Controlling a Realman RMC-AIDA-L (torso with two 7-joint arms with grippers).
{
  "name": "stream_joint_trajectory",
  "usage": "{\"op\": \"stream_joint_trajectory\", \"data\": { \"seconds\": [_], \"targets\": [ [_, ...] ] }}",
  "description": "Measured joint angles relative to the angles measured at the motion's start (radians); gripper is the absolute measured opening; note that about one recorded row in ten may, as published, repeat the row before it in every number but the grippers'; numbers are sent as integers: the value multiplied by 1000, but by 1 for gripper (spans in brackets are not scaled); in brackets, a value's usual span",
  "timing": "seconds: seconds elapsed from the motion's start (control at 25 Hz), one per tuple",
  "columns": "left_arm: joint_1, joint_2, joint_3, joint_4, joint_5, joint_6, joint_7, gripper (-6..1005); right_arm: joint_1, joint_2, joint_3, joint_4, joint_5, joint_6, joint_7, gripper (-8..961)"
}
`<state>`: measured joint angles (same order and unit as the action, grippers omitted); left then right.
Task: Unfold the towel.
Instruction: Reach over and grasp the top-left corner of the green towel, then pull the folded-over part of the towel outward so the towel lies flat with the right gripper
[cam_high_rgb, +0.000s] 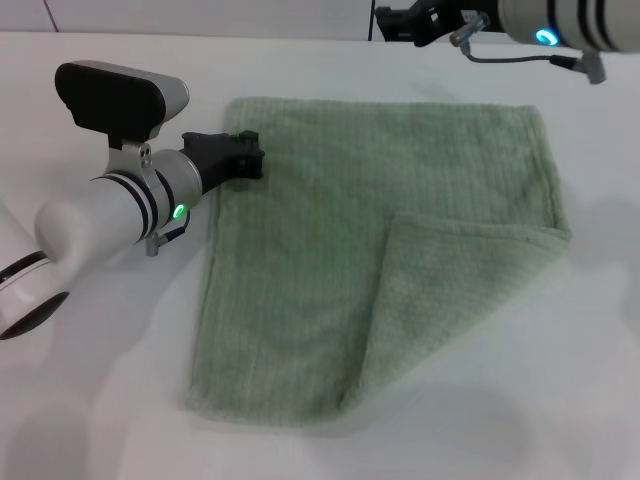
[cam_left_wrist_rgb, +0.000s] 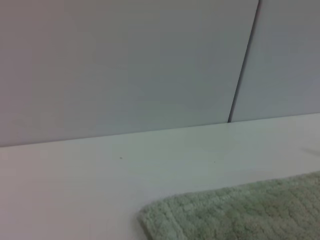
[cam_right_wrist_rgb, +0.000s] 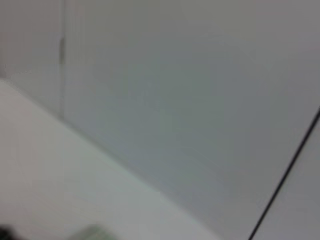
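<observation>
The pale sage-green towel (cam_high_rgb: 380, 260) lies flat on the white table (cam_high_rgb: 100, 380). Its near right part is folded over onto the rest as a triangular flap (cam_high_rgb: 460, 290). My left gripper (cam_high_rgb: 243, 156) is low at the towel's left edge, close to its far left corner. That corner of the towel also shows in the left wrist view (cam_left_wrist_rgb: 240, 210). My right gripper (cam_high_rgb: 400, 24) is raised beyond the towel's far edge, apart from it. A small blurred bit of green shows in the right wrist view (cam_right_wrist_rgb: 90, 232).
A plain wall with dark seams (cam_left_wrist_rgb: 245, 65) stands behind the table. Bare table top lies to the left of the towel (cam_high_rgb: 100, 380) and to its right (cam_high_rgb: 600, 330).
</observation>
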<state>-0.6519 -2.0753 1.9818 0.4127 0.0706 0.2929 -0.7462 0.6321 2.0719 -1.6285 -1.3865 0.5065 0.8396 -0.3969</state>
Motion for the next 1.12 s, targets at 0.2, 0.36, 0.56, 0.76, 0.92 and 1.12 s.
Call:
{"op": "stream_joint_trajectory", "data": {
  "seconds": [0.2, 0.36, 0.56, 0.76, 0.92, 1.12],
  "targets": [
    [0, 0, 0, 0, 0, 0, 0, -1, 52, 1, 105, 4, 75, 202, -118, 694],
    [0, 0, 1, 0, 0, -1, 1, -1, 84, 1, 125, 21, 76, 301, -146, 694],
    [0, -1, 13, 0, 0, -2, 2, -2, 127, 1, 158, 78, 77, 420, -182, 693],
    [1, -2, 15, 1, 0, -2, 2, -2, 147, 1, 177, 121, 77, 468, -206, 693],
    [2, -2, 16, 2, 0, -2, 2, -2, 159, 1, 180, 150, 84, 499, -223, 694],
    [-2, -1, 15, 3, 0, -2, 2, -2, 185, 1, 184, 207, 103, 510, -243, 694]
  ]
}}
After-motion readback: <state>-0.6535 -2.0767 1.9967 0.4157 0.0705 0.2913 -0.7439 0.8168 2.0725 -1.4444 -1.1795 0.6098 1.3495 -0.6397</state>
